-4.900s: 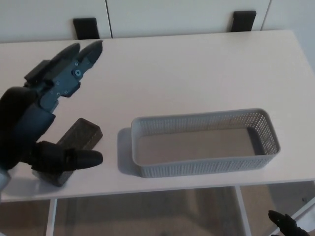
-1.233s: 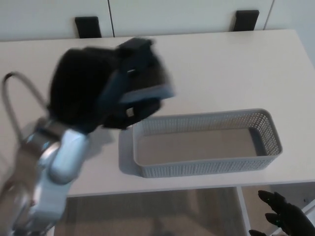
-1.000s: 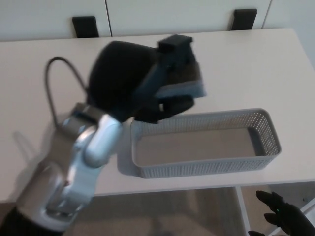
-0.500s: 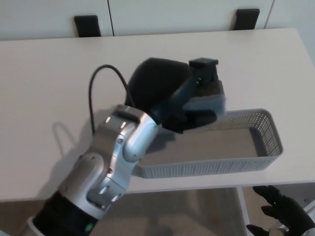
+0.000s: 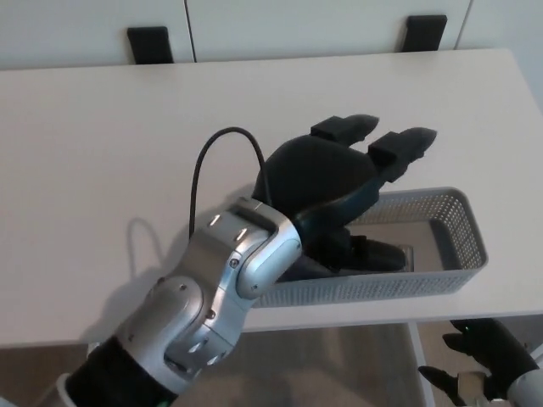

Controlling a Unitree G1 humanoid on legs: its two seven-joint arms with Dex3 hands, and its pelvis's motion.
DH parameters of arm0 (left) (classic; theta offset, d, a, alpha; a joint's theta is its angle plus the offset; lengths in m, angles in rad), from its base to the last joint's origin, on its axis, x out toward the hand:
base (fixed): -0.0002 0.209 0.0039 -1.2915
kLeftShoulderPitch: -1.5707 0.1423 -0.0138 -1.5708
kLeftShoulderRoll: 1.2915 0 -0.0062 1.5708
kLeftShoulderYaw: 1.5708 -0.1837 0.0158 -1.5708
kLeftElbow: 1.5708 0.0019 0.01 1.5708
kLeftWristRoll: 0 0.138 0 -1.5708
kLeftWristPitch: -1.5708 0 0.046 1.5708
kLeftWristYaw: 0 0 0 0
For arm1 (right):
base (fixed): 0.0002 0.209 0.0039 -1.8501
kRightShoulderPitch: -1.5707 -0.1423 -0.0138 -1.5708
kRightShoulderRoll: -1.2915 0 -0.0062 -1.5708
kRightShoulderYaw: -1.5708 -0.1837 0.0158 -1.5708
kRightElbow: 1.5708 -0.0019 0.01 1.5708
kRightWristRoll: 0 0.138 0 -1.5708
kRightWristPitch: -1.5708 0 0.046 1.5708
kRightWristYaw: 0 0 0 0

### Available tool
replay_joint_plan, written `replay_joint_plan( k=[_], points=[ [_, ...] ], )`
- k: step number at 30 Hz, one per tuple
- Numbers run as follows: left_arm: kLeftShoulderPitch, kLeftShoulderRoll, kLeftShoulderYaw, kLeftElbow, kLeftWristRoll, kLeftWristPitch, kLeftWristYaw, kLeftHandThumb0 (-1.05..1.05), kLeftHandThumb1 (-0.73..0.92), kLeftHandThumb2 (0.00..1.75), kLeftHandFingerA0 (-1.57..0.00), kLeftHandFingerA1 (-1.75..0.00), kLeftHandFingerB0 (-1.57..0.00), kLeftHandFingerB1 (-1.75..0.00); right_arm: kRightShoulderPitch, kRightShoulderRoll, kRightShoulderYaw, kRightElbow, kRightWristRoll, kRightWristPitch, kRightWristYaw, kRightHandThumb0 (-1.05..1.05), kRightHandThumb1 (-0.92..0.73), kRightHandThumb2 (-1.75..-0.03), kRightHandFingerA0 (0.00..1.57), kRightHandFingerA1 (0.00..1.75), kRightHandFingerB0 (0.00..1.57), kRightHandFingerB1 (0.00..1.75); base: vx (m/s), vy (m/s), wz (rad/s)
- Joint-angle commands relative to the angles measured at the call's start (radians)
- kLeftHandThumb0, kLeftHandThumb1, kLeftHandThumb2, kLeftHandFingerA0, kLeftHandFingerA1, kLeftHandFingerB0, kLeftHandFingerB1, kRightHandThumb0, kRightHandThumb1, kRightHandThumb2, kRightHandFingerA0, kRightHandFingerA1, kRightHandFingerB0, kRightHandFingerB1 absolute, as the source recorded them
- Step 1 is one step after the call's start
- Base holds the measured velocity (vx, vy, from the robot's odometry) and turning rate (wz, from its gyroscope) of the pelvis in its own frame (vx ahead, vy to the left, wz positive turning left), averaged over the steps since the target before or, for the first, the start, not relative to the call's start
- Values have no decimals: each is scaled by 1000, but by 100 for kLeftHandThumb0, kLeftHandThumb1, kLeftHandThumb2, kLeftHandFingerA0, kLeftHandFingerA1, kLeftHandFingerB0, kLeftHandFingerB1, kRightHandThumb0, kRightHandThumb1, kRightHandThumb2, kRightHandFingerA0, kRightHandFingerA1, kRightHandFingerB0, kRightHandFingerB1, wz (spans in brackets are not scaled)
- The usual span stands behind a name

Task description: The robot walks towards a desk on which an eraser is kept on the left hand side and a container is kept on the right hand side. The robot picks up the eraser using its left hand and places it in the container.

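Fingers (image 5: pixel 399 148) of my left hand (image 5: pixel 327 182) are spread wide and hold nothing, right over the basket (image 5: pixel 462 246), and a dark bit under my palm may be the eraser (image 5: pixel 373 254) lying inside, though I cannot be sure.

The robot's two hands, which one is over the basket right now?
The left hand, fingers spread open above the grey mesh basket. The right hand hangs low beyond the desk's front edge.
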Motion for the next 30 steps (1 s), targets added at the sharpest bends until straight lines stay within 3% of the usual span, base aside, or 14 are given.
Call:
replay_joint_plan(
  k=[1, 5, 6, 8, 9, 10, 15, 16, 18, 19, 20, 22, 25, 30],
  points=[
    [0, 49, 16, -113, 38, 34, -116, -105, 92, 73, 0, 0, 0, 0, -5, -7, -8, -28, 4, 51, 16, -19, -56, -58, 16, 43, 9, 27, 0, 0, 0],
    [34, 104, 100, -290, -3, -11, -112, -105, 92, 72, 0, 0, 0, 0, 0, -14, -5, -33, 0, 40, 19, -21, -56, -57, 17, 44, 9, 30, 0, 0, 0],
    [52, 112, 153, -367, -63, -30, -107, -102, 71, 108, 0, 0, 0, -15, 0, -20, -4, -30, -2, 34, 21, -22, -57, -57, 17, 44, 9, 31, 0, 0, 0],
    [73, 124, 224, -471, -161, -25, -151, -102, 71, 105, 0, 0, 0, -17, -8, -23, -2, -24, -6, 49, 21, -21, -38, -86, 13, 54, 2, 48, 0, 0, 0],
    [83, 128, 253, -509, -213, -17, -176, -105, 88, 69, 0, 0, 0, -16, -9, -28, 3, -19, -12, 37, 21, -23, -56, -56, 18, 47, 10, 36, 0, 0, 0],
    [101, 137, 321, -583, -333, -5, -225, -105, 67, 111, 0, -13, 0, -26, -12, -33, 6, -8, -15, 16, 24, -22, -38, -86, 12, 55, 0, 47, 0, 0, 0],
    [179, 196, 691, -772, -958, 135, -505, -100, 65, 105, -5, -48, -13, -51, -4, -34, 1, 1, -2, 31, 47, -21, -55, -59, 13, 43, 8, 26, 0, 0, 0],
    [205, 230, 757, -767, -1072, 112, -540, -43, 22, 93, -1, -51, -5, -51, 1, -32, 2, 4, -1, 32, 46, -21, -55, -59, 13, 43, 8, 26, 0, 0, 0],
    [307, 279, 841, -727, -1274, -18, -585, -97, 62, 101, -15, -49, -13, -46, 6, -30, -3, 12, 4, 21, 42, -21, -55, -58, 14, 44, 8, 28, 0, 0, 0],
    [375, 306, 889, -736, -1332, -25, -619, -43, 21, 92, -3, -50, -8, -51, 17, -28, -2, 20, 5, 21, 45, -22, -54, -58, 12, 44, 8, 28, 0, 0, 0],
    [480, 314, 944, -721, -1461, -27, -671, -104, 75, 64, -26, -41, -28, -42, 19, -33, 2, 26, 0, 19, 46, -22, -55, -59, 12, 45, 8, 28, 0, 0, 0],
    [638, 311, 1013, -725, -1613, -8, -704, -99, 58, 101, -37, -50, -32, -47, 37, -34, 9, 33, -7, 18, 42, -24, -55, -59, 13, 46, 8, 27, 0, 0, 0],
    [813, 281, 1054, -703, -1677, -176, -786, -105, 82, 66, -37, -41, -37, -42, 73, -43, 23, 42, -24, 15, 34, -24, -56, -59, 14, 44, 8, 26, 0, 0, 0],
    [977, 262, 1172, -683, -1766, -235, -891, -102, 66, 113, -35, -51, -28, -46, 114, -40, 35, 85, -37, -10, 9, -26, -56, -59, 15, 46, 8, 28, 0, 0, 0]
  ],
)
